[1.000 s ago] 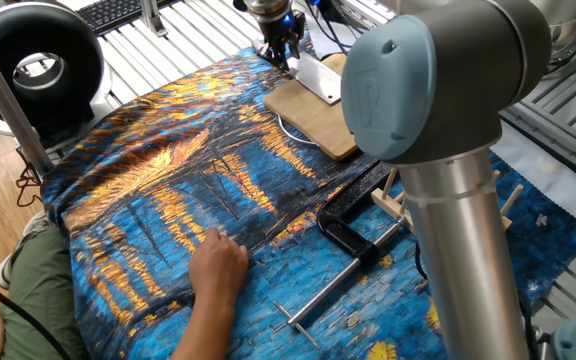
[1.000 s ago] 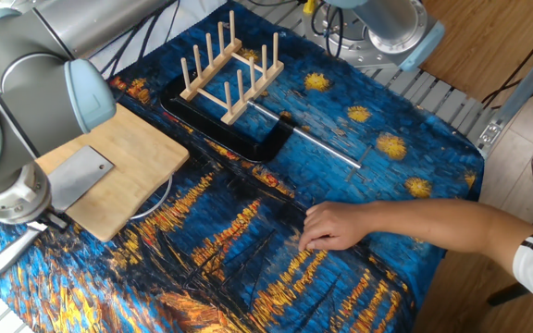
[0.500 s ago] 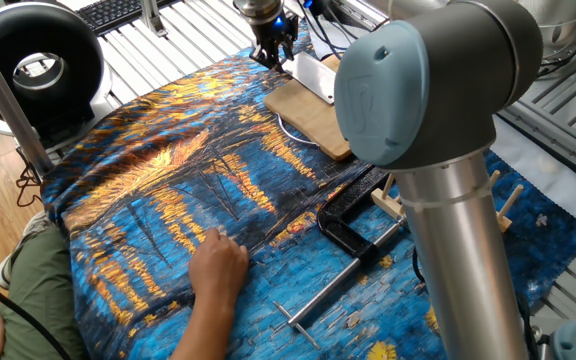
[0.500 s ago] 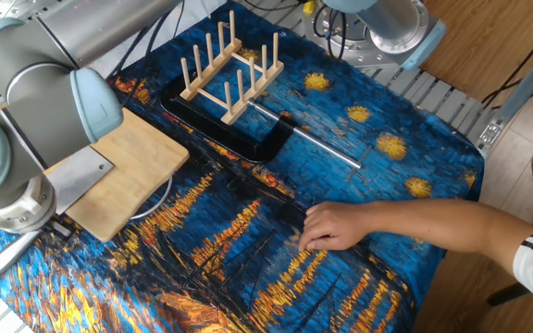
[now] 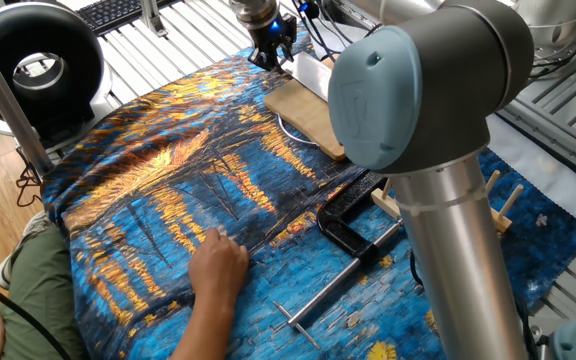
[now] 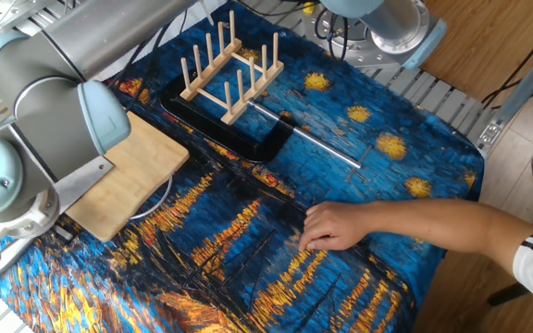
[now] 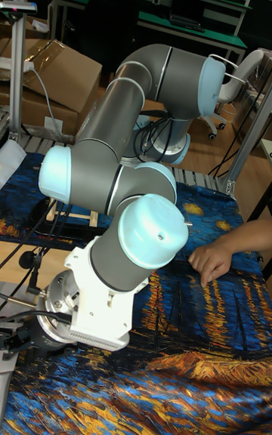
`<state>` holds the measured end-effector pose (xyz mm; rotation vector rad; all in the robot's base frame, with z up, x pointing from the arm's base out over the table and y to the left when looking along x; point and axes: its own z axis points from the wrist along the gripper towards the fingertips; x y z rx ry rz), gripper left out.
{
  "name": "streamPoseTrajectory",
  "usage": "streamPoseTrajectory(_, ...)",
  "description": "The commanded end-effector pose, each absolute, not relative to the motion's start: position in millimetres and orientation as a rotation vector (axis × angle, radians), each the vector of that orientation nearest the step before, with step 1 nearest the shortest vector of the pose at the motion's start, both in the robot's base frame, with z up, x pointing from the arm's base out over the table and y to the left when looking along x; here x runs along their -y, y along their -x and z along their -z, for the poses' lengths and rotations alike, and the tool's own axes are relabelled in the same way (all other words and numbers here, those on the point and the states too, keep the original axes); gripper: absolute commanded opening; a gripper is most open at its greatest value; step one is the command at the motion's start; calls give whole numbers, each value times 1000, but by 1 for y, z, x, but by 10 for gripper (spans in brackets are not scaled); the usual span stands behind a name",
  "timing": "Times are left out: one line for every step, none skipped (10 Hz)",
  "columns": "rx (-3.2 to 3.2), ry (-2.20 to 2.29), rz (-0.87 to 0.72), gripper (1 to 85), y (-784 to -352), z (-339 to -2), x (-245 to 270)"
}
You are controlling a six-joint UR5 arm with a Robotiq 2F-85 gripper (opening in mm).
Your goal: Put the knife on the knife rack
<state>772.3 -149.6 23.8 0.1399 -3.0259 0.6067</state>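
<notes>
The gripper [image 5: 271, 52] hangs at the far edge of the worktop [image 5: 168, 170], just beyond the far end of the board [image 5: 308, 115]. Its fingers [image 5: 266, 55] point down at the knife [image 5: 313, 75], whose pale blade lies flat on the far part of the board, with the handle reaching past the board's edge toward the gripper. Whether the fingers are wide, narrow or closed on the handle cannot be told: in one fixed view they are small and dark, and in the other fixed view the arm's wrist hides them.

In the other fixed view, the knife [image 6: 86, 178] shows as a grey blade on the left part of the board [image 6: 132, 180], partly covered by the arm [image 6: 58, 111]. The rack [image 6: 231, 67] stands upright at the far side of the cloth, well apart from the knife. Its pegs are bare. A black clamp [image 6: 239, 134] with a thin steel rod lies just near of the rack, touching its base.

A person's hand [image 6: 336, 227] rests flat on the cloth at the near side, well apart from the board and the rack.

In the tall fixed view, the arm [image 7: 128, 254] fills the middle and partly hides the gripper; the hand [image 7: 215, 257] shows at the right.
</notes>
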Motion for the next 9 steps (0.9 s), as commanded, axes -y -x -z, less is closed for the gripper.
streamPoseTrajectory(3023,-121,-614,373,-772,-20,151)
streamPoseTrajectory(3021,-123,-621,373,-772,-20,153)
streamPoseTrajectory(3017,-130,-637,373,-772,-20,156)
streamPoseTrajectory(3017,-128,-639,373,-773,-19,156)
streamPoseTrajectory(3018,-128,-637,373,-773,-19,156)
streamPoseTrajectory(3019,-121,-638,373,-773,-18,155)
streamPoseTrajectory(3019,-119,-638,373,-773,-17,154)
streamPoseTrajectory(3018,-119,-642,373,-773,-17,155)
streamPoseTrajectory(3016,-118,-651,373,-773,-16,155)
